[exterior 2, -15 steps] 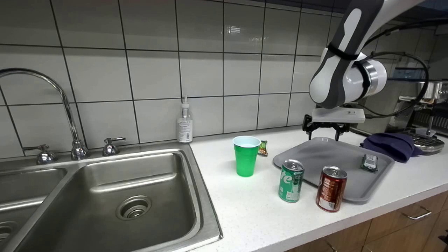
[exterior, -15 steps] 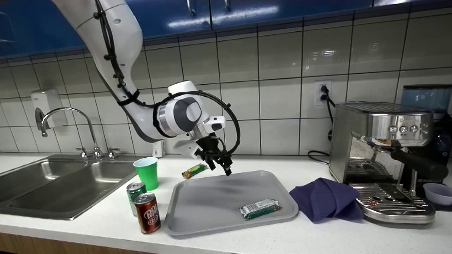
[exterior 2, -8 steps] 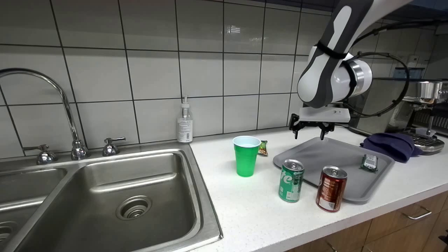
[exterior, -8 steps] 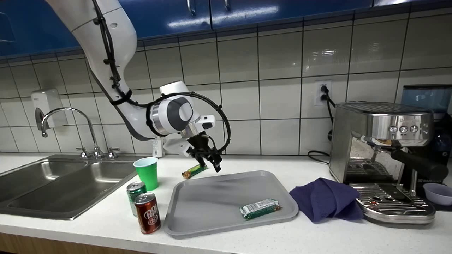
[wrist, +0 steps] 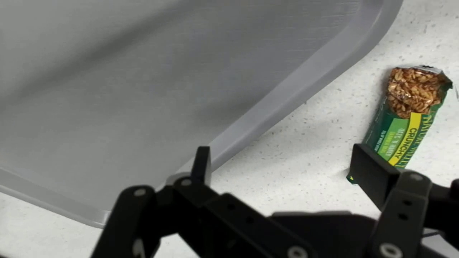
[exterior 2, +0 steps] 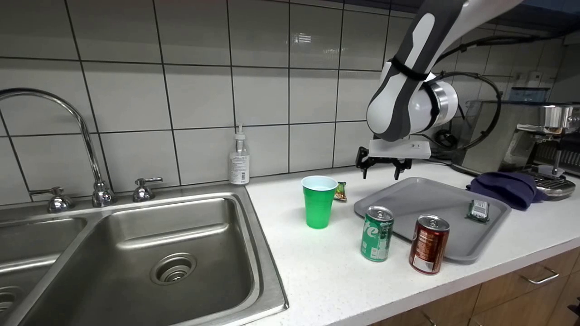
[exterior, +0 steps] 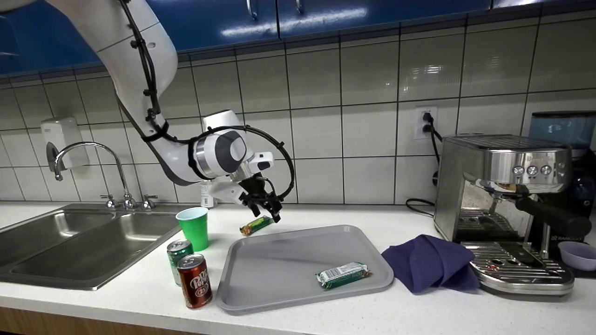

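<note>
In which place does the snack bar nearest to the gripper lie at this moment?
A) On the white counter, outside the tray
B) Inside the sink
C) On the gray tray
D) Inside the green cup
A: in the wrist view the snack bar lies on the white counter, with a strip of counter showing between it and the gray tray.

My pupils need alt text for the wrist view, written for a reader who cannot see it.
An open, empty black gripper hangs above a speckled white countertop. To the right, partly behind it, lies an oblong green-wrapped granola bar; a flat grey tray with rounded corners fills the upper left, apart from the bar.
</note>
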`<state>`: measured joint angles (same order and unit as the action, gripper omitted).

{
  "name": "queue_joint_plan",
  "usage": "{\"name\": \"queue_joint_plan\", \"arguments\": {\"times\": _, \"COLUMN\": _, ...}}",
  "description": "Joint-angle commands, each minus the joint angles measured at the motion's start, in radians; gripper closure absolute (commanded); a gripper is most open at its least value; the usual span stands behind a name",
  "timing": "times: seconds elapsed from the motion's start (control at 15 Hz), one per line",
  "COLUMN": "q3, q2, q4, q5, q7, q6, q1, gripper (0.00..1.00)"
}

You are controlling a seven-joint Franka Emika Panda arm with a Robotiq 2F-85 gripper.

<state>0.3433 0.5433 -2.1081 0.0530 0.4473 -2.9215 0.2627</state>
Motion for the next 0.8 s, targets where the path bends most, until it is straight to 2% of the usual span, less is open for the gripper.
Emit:
{"name": "queue_joint_plan", "arguments": {"times": 0.0, "q3": -0.025, "q2": 0.045, "q4": 0.077, "q5": -0.002, "q7": -0.006, "q6": 0.032, "q1": -0.005, "gripper": 0.0}}
{"name": "queue_joint_plan", "arguments": {"times": 0.73, "q3": -0.075, "q2": 0.159, "q4": 0.226, "q5": -0.02, "q7": -0.008, "q6": 0.052, "q1": 0.0, "gripper": 0.0}}
